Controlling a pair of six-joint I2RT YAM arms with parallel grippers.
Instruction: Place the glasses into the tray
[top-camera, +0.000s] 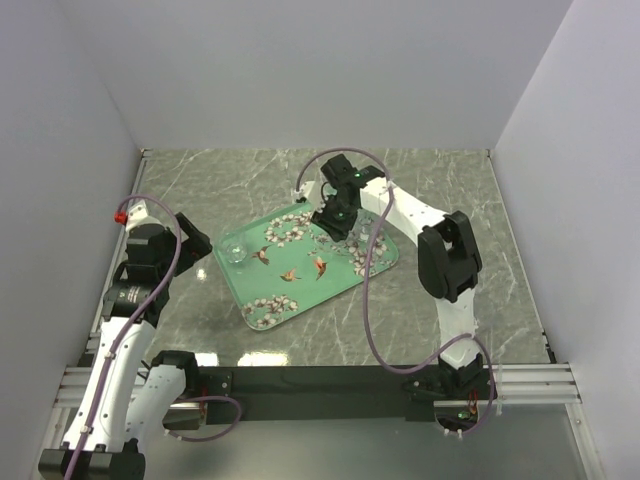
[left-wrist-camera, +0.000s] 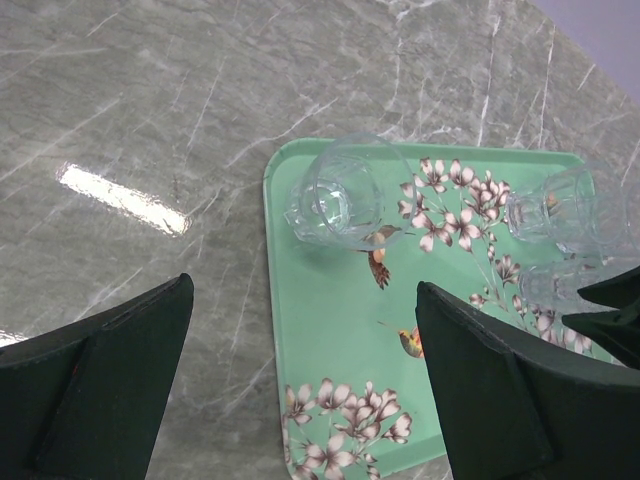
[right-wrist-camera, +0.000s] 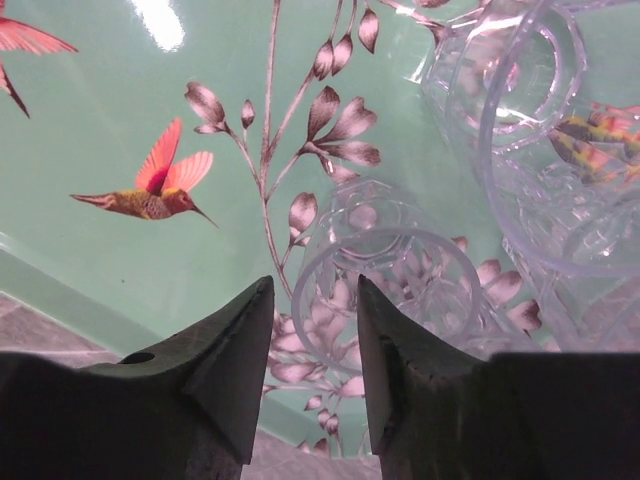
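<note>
Clear glass (right-wrist-camera: 395, 300) stands on the tray (right-wrist-camera: 100, 260), lower centre of the right wrist view. It looks light, slippery and fragile, best pinched gently at the rim wall. Right gripper (right-wrist-camera: 315, 285) is narrow around that wall, seemingly not clamped; left gripper (left-wrist-camera: 303, 285) hangs wide, empty.

right tool (right-wrist-camera: 313, 288) | jaws slightly apart | straddling glass (right-wrist-camera: 400, 290) rim (on tray (right-wrist-camera: 100, 130))

From above, the right tool (top-camera: 335, 220) covers the tray's (top-camera: 237, 280) far corner — one glass (right-wrist-camera: 540, 200) runs off the right wrist view's edge.
</note>
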